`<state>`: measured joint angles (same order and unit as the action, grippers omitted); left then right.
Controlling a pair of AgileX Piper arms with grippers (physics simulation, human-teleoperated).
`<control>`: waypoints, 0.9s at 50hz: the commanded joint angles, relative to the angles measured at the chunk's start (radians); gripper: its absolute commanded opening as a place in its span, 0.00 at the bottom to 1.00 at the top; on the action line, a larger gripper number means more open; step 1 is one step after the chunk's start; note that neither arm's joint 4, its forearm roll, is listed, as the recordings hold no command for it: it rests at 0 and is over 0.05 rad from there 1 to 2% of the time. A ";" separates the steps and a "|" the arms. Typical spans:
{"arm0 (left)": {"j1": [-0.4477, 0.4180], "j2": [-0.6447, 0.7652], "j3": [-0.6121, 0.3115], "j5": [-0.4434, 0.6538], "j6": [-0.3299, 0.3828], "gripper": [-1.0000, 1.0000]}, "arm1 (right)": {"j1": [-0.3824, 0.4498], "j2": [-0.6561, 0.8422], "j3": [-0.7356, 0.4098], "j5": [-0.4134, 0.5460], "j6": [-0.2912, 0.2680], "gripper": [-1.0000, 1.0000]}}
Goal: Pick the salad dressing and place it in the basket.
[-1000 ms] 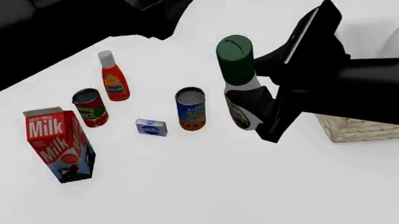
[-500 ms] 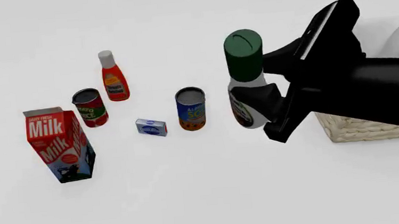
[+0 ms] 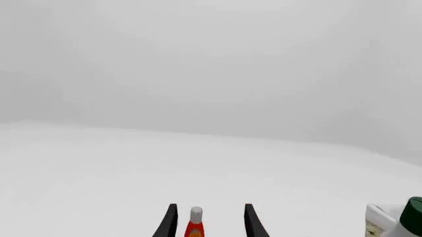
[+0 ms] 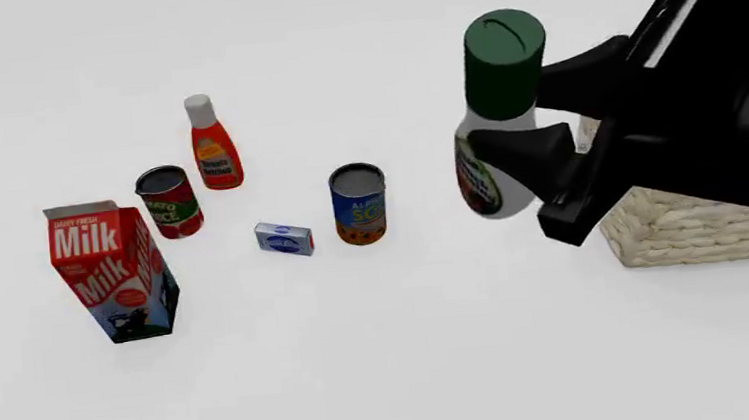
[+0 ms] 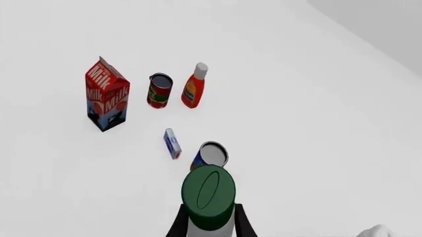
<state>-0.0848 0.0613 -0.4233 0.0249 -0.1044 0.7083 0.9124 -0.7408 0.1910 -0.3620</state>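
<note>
The salad dressing (image 4: 494, 155), a white bottle with a dark green cap (image 4: 504, 49), hangs upright in the air above the table in the front view. My right gripper (image 4: 546, 146) is shut on its body from the right side. The basket (image 4: 697, 230), pale wicker, sits just right of the bottle, mostly hidden behind my right arm. In the right wrist view the green cap (image 5: 208, 195) fills the space between the right gripper (image 5: 209, 231) fingers. My left gripper (image 3: 209, 224) is open, with nothing in it; the salad dressing (image 3: 403, 221) shows at that view's edge.
On the left of the table stand a milk carton (image 4: 111, 271), a red can (image 4: 169, 201) and an orange bottle with a white cap (image 4: 213, 147). A small blue box (image 4: 284, 238) and a blue can (image 4: 358, 203) sit mid-table, left of the lifted bottle.
My right gripper has carried the salad dressing upward and to the right, closer to the basket. The things on the table have not moved.
</note>
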 commanded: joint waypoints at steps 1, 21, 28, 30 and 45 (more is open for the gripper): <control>0.142 -0.061 0.132 -0.024 -0.029 1.00 | -0.023 -0.050 -0.034 0.029 0.014 0.00; 0.187 -0.061 0.165 -0.055 -0.012 1.00 | -0.139 -0.104 -0.234 0.154 -0.034 0.00; 0.192 -0.061 0.160 -0.056 -0.009 1.00 | -0.212 -0.106 -0.325 0.194 -0.039 0.00; 0.194 -0.061 0.150 -0.047 -0.009 1.00 | -0.238 -0.102 -0.353 0.206 -0.045 0.00; 0.207 -0.061 0.154 -0.052 0.002 1.00 | -0.402 -0.057 -0.549 0.284 -0.038 0.00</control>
<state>0.1115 0.0006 -0.2773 -0.0197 -0.1067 0.4031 0.8367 -1.1725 0.4333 -0.4203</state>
